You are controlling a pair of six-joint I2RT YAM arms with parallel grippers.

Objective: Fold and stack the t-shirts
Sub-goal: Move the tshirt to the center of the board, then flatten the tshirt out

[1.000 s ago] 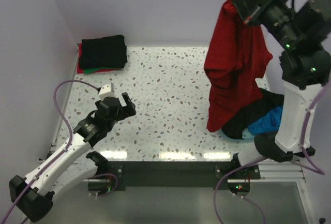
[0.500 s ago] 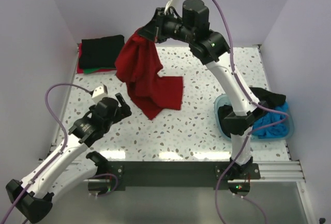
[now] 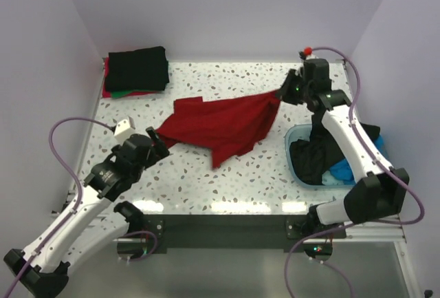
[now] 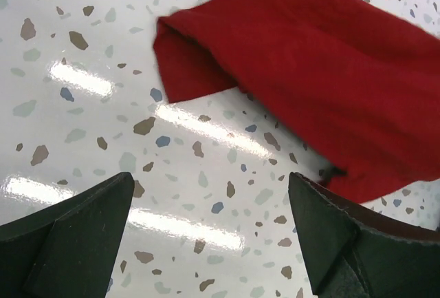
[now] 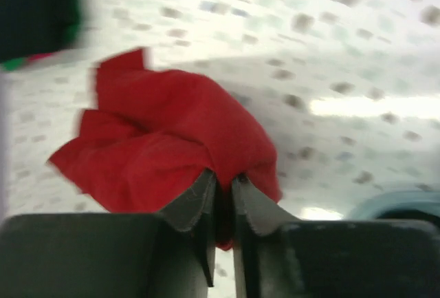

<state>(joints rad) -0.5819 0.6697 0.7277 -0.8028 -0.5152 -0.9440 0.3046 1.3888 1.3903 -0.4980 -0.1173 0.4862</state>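
Red t-shirt [image 3: 223,122], soft, light and floppy, is stretched out from the right gripper [image 3: 283,91], by which one corner is pinched tight. The left gripper [image 3: 155,145] is opened wide; the loose corner just ahead should be taken.

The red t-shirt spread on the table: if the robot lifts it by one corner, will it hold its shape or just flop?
Probably flop: the red t-shirt lies in soft wrinkles and bunches where the right gripper pinches it. Its thin cloth looks light; pushed, it would likely rumple, not slide whole.
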